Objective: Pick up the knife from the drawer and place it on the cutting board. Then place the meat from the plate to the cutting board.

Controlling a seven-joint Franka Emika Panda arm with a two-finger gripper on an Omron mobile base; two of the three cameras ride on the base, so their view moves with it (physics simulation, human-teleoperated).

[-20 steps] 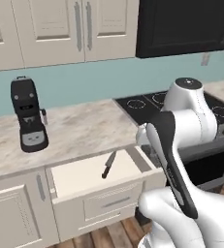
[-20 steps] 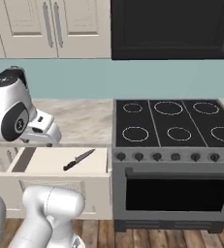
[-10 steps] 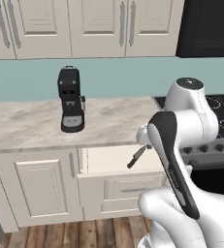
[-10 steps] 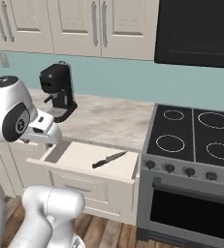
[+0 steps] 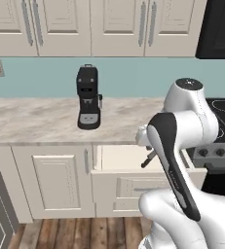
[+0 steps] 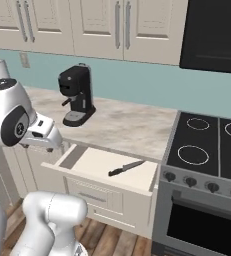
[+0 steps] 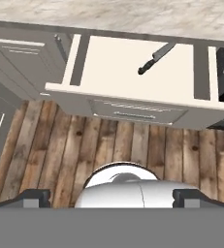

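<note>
knife [image 6: 126,168] in drawer [image 6: 102,172] (blade half-hidden)

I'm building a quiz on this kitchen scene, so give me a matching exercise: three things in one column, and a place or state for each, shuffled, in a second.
Things:
1. small black-handled steel knife
2. black coffee machine
3. wide cream drawer

Places or states:
A. pulled open below the counter
B. standing on the marbled countertop
C. lying inside the drawer, untouched

Pairs: 1-C, 2-B, 3-A
</note>
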